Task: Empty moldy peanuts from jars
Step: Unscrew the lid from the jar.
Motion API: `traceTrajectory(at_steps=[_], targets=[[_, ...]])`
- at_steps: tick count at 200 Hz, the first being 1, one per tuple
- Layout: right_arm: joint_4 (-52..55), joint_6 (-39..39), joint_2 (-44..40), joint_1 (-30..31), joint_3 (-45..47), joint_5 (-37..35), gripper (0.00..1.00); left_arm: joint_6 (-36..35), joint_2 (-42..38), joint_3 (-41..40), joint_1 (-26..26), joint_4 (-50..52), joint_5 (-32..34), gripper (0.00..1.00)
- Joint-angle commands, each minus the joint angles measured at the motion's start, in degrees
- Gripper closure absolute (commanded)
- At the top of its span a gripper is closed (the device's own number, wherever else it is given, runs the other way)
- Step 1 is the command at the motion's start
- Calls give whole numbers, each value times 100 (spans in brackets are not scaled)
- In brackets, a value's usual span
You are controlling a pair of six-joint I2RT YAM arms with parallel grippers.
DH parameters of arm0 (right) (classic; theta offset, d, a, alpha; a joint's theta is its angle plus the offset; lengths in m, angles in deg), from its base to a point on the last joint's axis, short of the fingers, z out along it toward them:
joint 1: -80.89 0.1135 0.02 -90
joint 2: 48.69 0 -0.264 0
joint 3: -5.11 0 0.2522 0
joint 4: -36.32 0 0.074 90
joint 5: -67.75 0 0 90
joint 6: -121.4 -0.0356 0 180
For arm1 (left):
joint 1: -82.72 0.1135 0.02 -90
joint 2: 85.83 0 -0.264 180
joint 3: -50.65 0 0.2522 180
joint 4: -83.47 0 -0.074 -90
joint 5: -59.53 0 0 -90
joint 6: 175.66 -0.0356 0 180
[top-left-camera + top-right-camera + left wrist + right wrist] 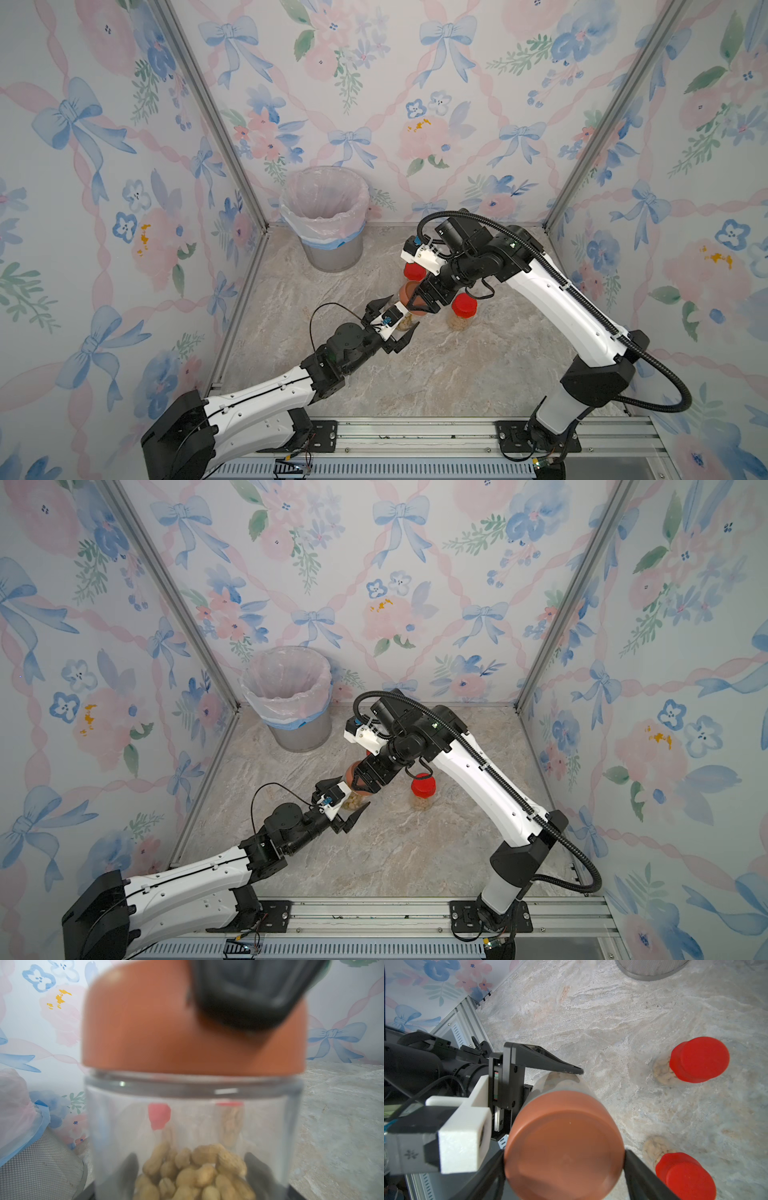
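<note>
- 2 grippers, 1 brown-lidded jar: left gripper fingers clamp its glass, right gripper fingers pinch its lid.
- 2 red-lidded jars stand nearby on tabletop.

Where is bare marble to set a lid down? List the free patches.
Free: the marble stretch between the left arm, right arm and front rail; a patch between that arm and the bin. Crowded: the middle, where the left end effector and right end effector grip the brown-lidded jar beside two red-lidded jars.
</note>
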State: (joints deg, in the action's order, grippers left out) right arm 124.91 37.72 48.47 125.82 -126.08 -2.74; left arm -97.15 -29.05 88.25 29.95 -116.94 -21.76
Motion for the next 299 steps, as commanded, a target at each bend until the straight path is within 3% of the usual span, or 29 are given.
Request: traceTrajectory(at_steps=[1, 195, 231, 299], targets=[[234, 401, 205, 3, -121, 686, 19, 59, -211, 241, -4, -1098, -309, 78], [182, 293, 68, 257, 165, 462, 12, 21, -226, 236, 4, -1105, -127, 77], [107, 237, -36, 246, 172, 394, 6, 20, -228, 218, 8, -1100, -98, 77], [61, 220, -116, 192, 131, 394, 3, 30, -171, 218, 8, -1103, -78, 77]])
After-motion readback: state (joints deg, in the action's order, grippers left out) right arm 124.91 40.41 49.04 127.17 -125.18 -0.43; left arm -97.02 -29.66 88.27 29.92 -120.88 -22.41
